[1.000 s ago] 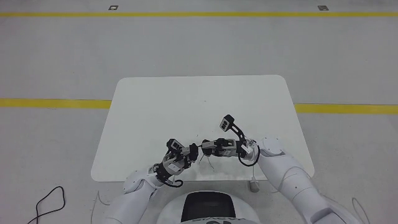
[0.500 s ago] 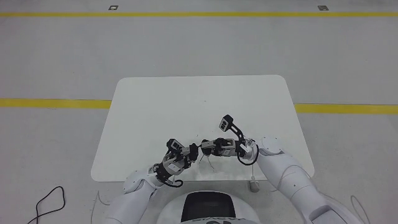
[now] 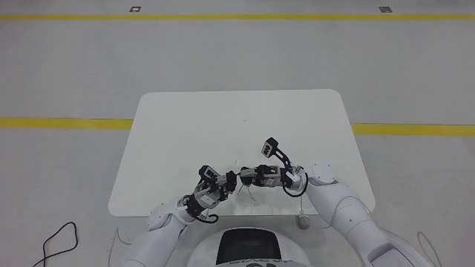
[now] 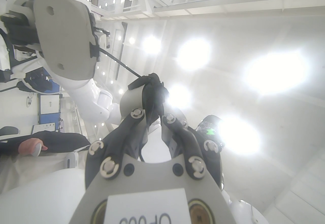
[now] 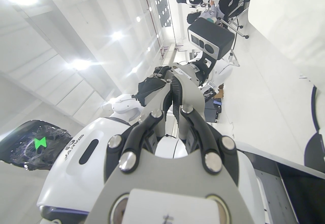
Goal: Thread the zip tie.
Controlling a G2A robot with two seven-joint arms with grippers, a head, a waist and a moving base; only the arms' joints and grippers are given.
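Zip tie (image 4: 119,62): thin black plastic strap, stretched between both hands above near edge of white rounded table (image 3: 185,133).
Left hand (image 4: 148,90): clamped on one end.
Right hand (image 5: 171,87): clamped on the other end.

Hid w/in left pincer (image 4: 149,87): zip tie (image 4: 119,61) end

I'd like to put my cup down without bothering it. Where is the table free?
The far half of the table and its side strips are bare. It is crowded at the near edge, where the left gripper and right gripper hold the zip tie.
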